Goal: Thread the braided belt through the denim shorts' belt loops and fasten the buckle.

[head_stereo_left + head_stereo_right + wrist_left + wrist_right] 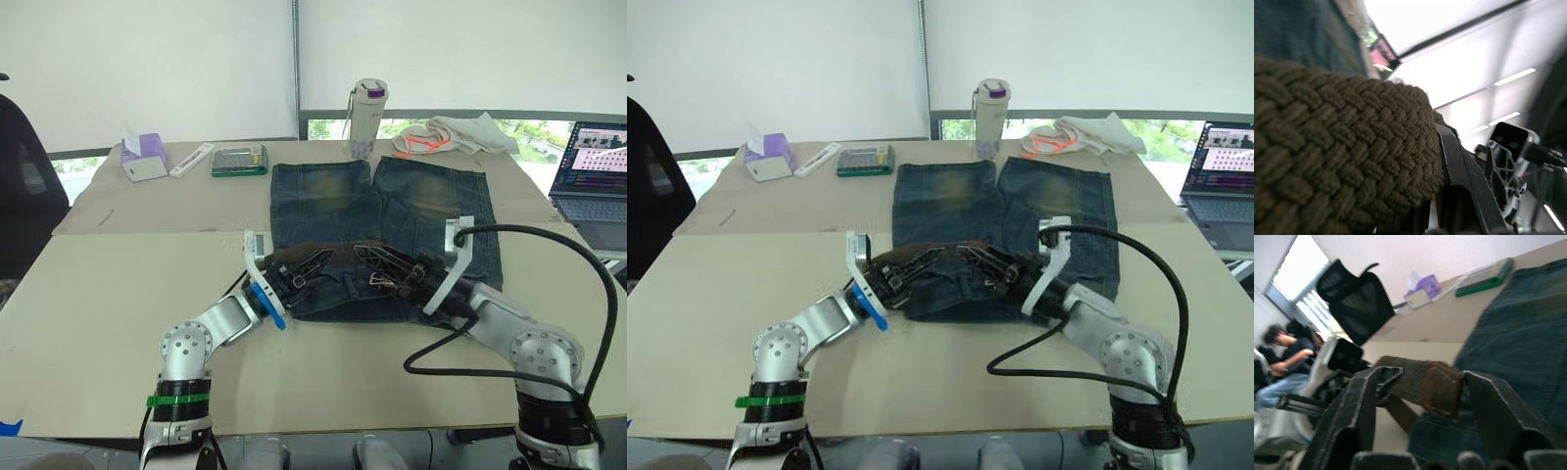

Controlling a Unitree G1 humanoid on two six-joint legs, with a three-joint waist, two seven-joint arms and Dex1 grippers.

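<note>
— At six o'clock on the worktop, what's in hand?
— Threading. The left claw is clamped on the belt; the right claw is spread around its leather tip.
— Next?
— Probably feeding that tip along the shorts' waistband at six.

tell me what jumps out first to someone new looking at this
Both grippers, left and right, meet over the waistband of the denim shorts spread mid-table, working a brown braided belt. Behind the shorts stands a tall bottle; a laptop glows at the table's right edge.
</note>
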